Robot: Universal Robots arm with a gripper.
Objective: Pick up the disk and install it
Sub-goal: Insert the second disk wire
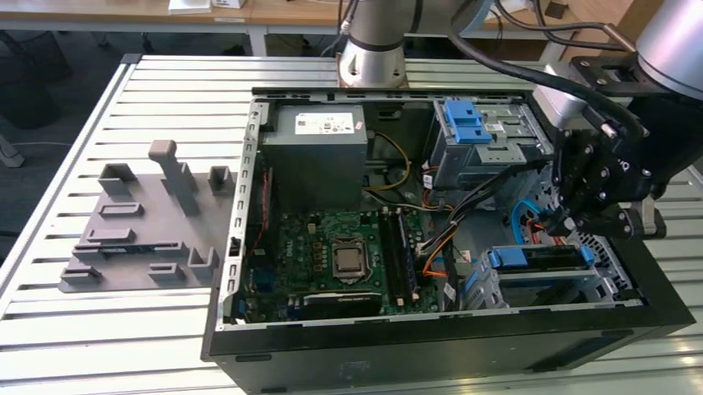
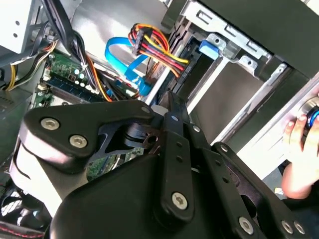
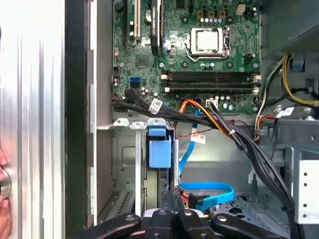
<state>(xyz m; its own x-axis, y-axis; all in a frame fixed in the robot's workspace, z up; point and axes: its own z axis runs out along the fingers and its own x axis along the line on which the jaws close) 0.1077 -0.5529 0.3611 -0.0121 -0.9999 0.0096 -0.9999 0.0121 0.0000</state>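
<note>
Tool (image 1: 598,218) just above installed disk (image 1: 538,258).

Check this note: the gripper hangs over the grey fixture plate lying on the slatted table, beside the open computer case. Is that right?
Not quite. In the exterior view the gripper hangs over the open computer case itself, near the blue-fronted drive bay at the exterior view's right end. The grey fixture plate does lie on the slatted table beside the case, on the exterior view's left, well apart from the gripper.

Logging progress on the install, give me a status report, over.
Gripper over the computer case. Disk seated in the case beside it, blue bracket up. Blue cable loose near gripper.
</note>
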